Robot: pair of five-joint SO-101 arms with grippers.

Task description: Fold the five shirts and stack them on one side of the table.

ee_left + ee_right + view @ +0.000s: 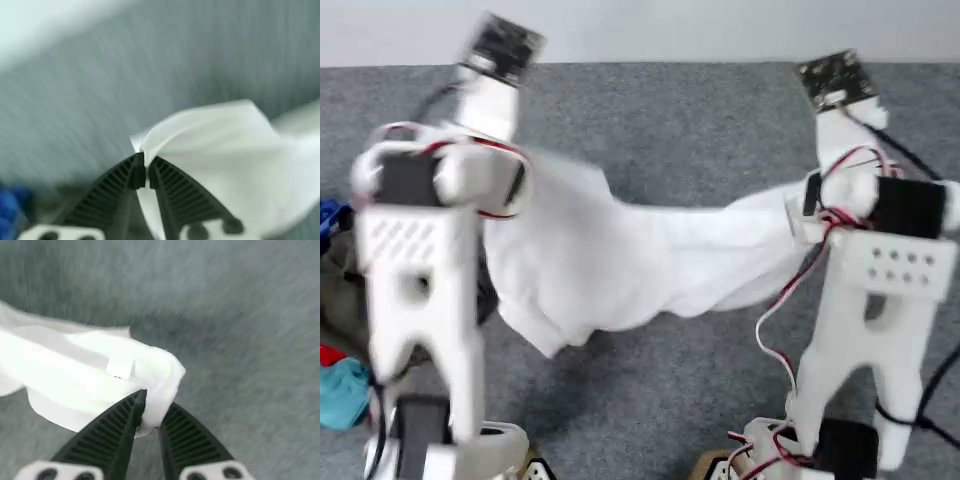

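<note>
A white shirt (610,260) hangs stretched between my two arms over the grey table. My left gripper (143,169) is shut on one edge of the white shirt (225,150), the cloth pinched between the black fingers. My right gripper (148,407) is shut on the other end of the shirt (85,370), with a bunched fold wedged between its fingers. In the high view the left arm (430,220) stands at the shirt's left end and the right arm (880,240) at its right end. The shirt's lower part sags toward the table.
A heap of other clothes (340,330), olive, blue, red and teal, lies at the table's left edge. A blue garment (12,205) shows in the left wrist view. The grey table (670,110) stretches behind and in front of the shirt.
</note>
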